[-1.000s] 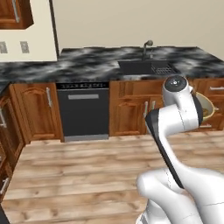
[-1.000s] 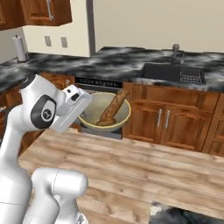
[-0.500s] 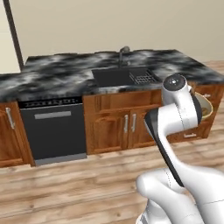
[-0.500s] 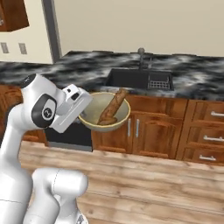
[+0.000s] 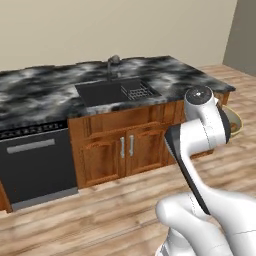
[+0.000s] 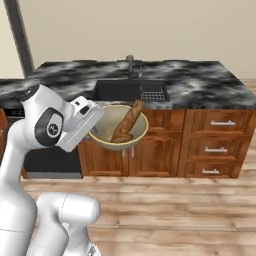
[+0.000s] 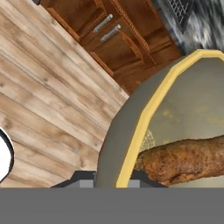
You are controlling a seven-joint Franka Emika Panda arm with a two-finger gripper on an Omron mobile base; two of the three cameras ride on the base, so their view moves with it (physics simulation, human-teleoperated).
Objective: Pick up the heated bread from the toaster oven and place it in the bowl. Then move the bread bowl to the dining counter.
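Marbled black stone tops the dining counter (image 5: 60, 95) in the left base view; the bowl (image 5: 233, 121) peeks out at three o'clock. Right base view: the gripper (image 6: 94, 125), jaws clamped on the bowl's rim, carries the bread (image 6: 127, 122) leaning inside, evidently for transport. Hand view: the rim (image 7: 144, 127) runs between the fingers. No legible writing anywhere.

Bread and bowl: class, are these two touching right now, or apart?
Touching. In the right base view the bread leans inside the bowl, its lower end resting on the bowl's floor; the hand view shows the same.
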